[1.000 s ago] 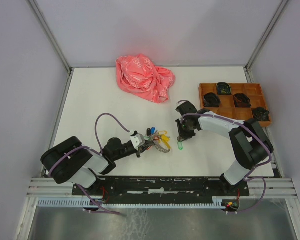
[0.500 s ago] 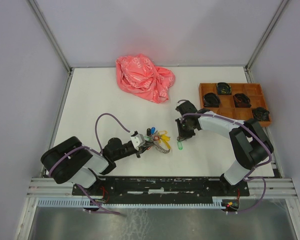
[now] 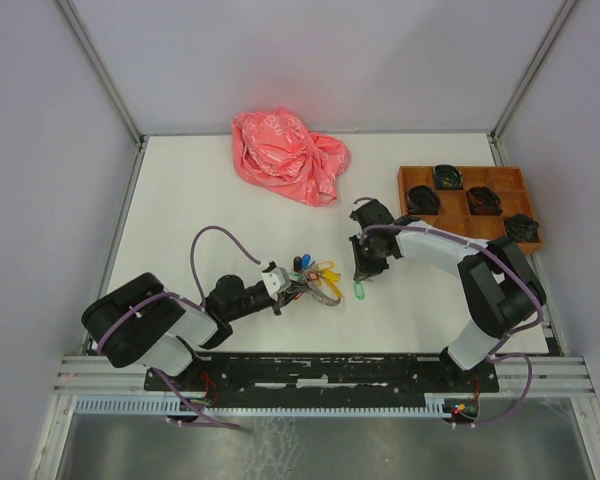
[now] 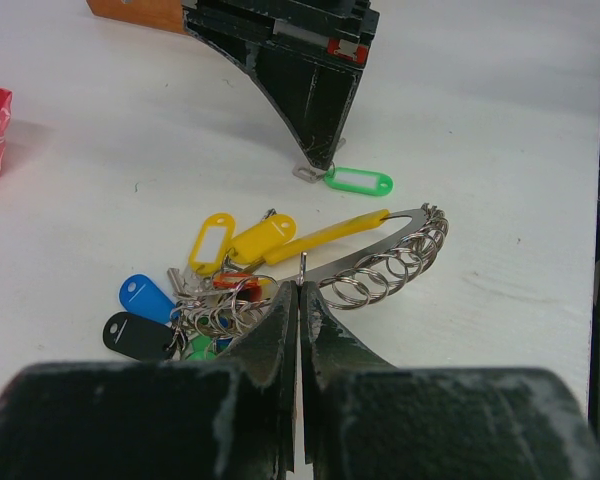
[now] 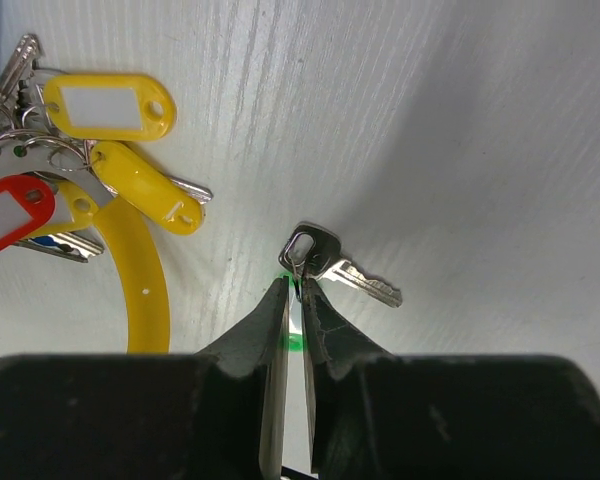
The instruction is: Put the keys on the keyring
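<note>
While left jaws clamp the keyring [image 4: 400, 222], right jaws pinch the green key [image 5: 330, 262] narrowly: lift straight, without twisting.

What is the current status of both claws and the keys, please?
Left claw shut on keyring. Right claw pinching green-tag key on table. Nothing between key and keyring.
</note>
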Controlling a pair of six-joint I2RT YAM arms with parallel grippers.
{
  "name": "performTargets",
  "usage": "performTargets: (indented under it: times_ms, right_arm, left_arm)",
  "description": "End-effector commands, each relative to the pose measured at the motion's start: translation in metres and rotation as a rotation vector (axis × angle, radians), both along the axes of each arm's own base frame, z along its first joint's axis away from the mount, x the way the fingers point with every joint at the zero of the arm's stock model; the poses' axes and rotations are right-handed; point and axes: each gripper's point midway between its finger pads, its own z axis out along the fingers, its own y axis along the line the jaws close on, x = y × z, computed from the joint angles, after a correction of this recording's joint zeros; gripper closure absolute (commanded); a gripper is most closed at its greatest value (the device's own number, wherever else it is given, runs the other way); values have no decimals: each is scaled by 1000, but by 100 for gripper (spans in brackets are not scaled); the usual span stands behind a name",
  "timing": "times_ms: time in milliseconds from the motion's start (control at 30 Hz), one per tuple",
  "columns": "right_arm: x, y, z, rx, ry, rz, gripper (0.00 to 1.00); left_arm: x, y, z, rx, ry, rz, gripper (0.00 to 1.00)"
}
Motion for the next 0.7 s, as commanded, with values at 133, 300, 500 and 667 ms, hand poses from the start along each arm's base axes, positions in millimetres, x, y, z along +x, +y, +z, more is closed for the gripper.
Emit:
performTargets:
  times_ms: [133,300,500,667]
  right_arm:
    - [11,6,6,14,-17,-2,84]
    - [8,5,4,11,-7,-1,84]
    - [4,2,3,8,-5,-1,85]
    - [4,3,2,12,-3,-1,88]
  left_arm:
    - [7,-7,23,-42,-92,-17,97]
    - [6,-7,23,-42,-92,-20,97]
    - [6,-8,24,-43,-93,-21,97]
    - [6,-8,23,-42,-92,-23,97]
